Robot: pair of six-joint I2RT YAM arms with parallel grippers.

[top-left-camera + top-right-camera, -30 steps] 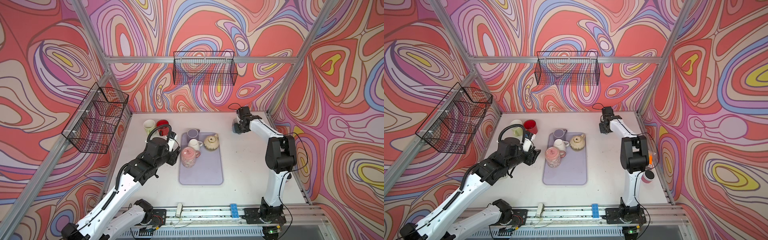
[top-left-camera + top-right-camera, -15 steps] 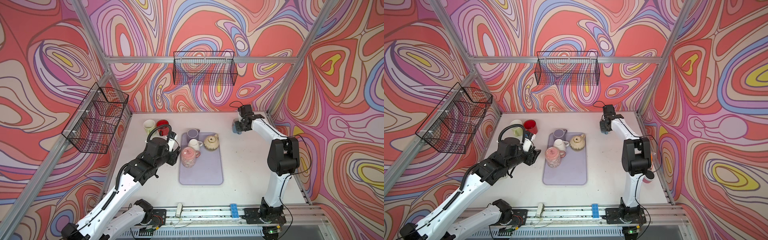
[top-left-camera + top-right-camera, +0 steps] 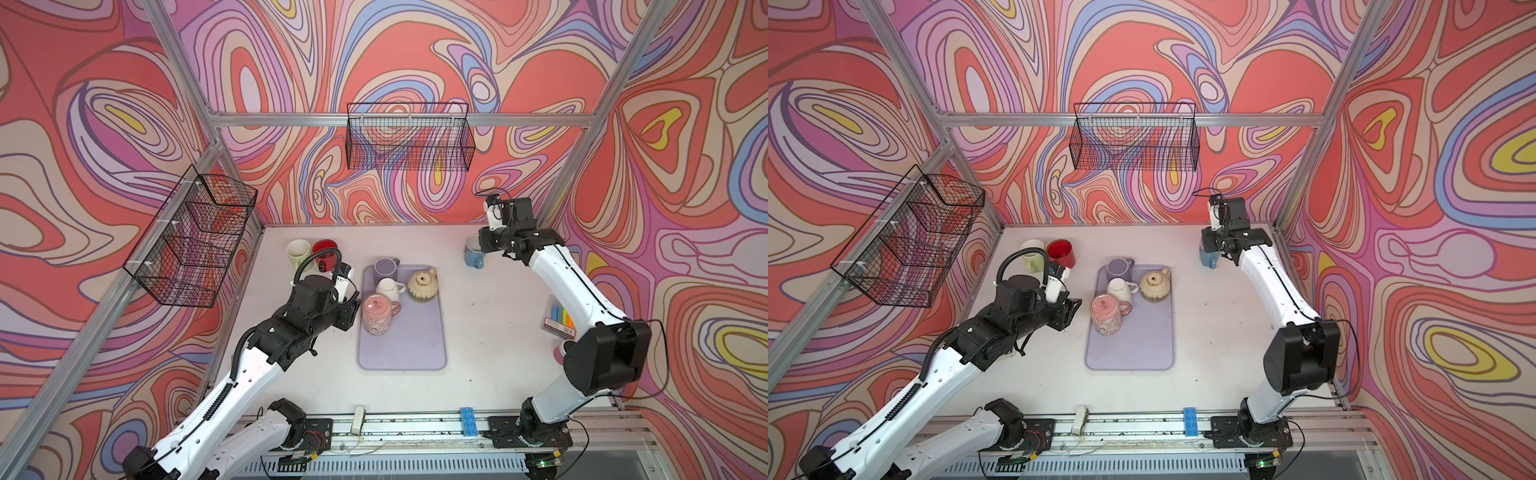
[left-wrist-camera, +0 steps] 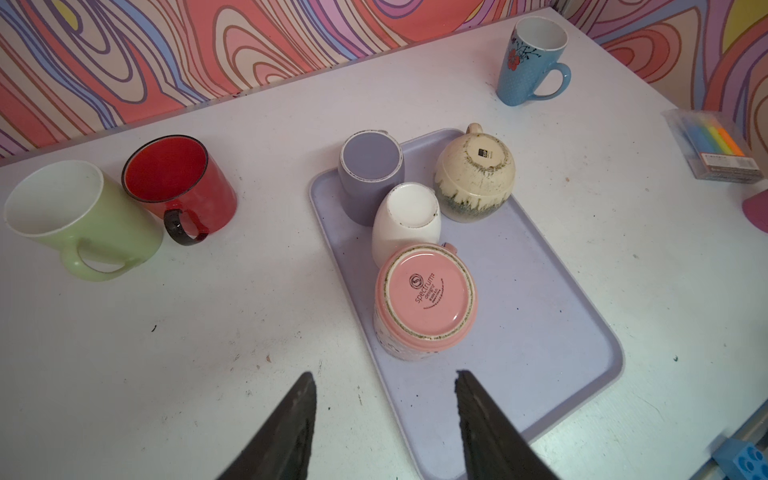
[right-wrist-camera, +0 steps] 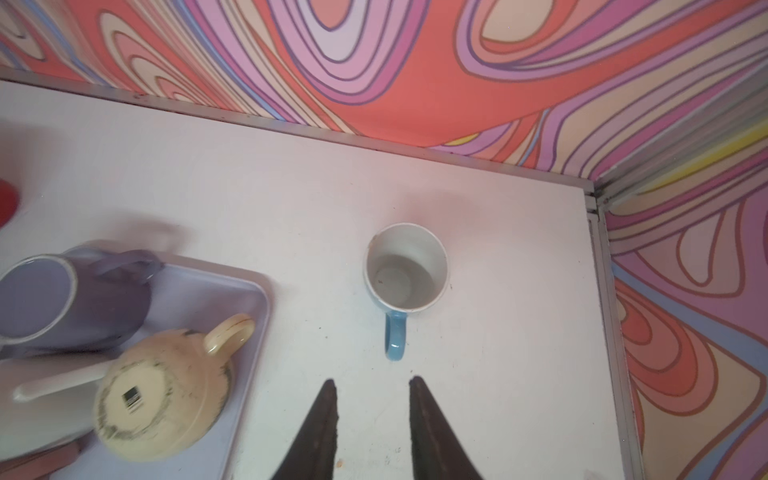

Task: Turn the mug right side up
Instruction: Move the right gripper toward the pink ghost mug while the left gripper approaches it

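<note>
Left end effector (image 4: 384, 376) jaws parted, right end effector (image 5: 372, 380) jaws narrowly parted, right arm outstretched

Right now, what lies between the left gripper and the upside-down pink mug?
Nothing: in the left wrist view, only bare tray separates the open left gripper from the pink mug.

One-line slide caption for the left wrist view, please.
Open left gripper poised in front of the upside-down pink mug standing on the lilac tray.
</note>
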